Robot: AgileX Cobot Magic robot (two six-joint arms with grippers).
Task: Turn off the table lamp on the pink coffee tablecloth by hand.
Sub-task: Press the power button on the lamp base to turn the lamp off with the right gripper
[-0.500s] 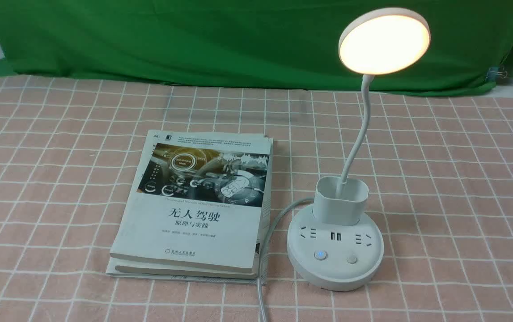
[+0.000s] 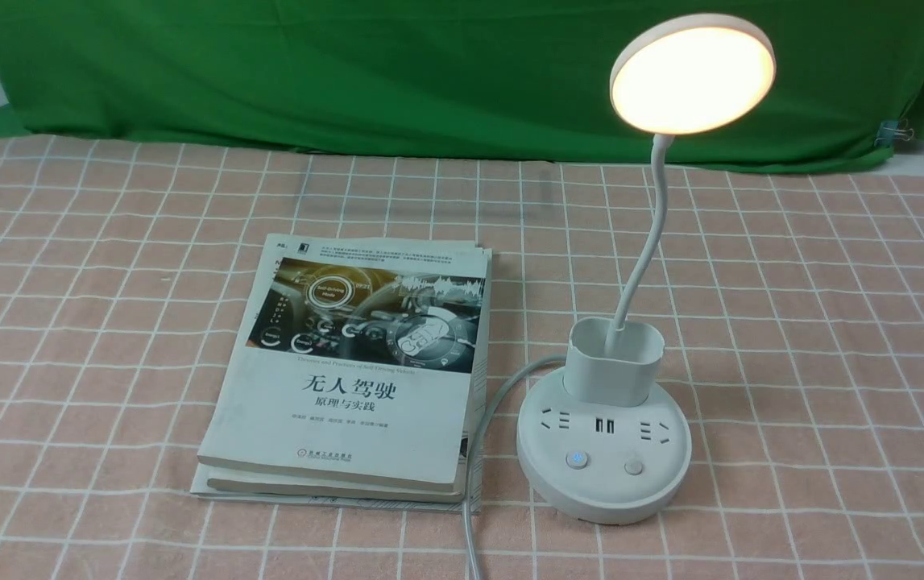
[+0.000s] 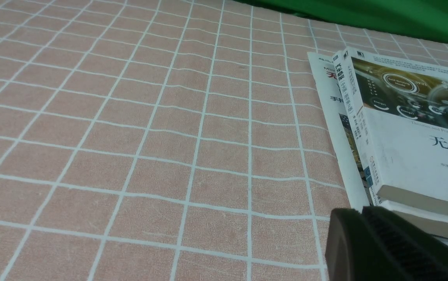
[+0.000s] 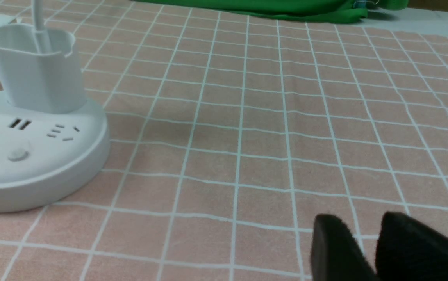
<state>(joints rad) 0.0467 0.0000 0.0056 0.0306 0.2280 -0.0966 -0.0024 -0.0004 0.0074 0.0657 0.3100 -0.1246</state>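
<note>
Lit lamp (image 2: 603,474) stands on the pink checked tablecloth (image 2: 832,322), just right of stacked books (image 2: 349,403). The right gripper (image 4: 360,226), empty, fingers slightly parted, near its base; the left gripper (image 3: 363,214) closed, beside the books.

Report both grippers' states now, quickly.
Left black gripper: shut, jaws together, holding nothing.
Right black gripper: open by a narrow gap, holding nothing.
</note>
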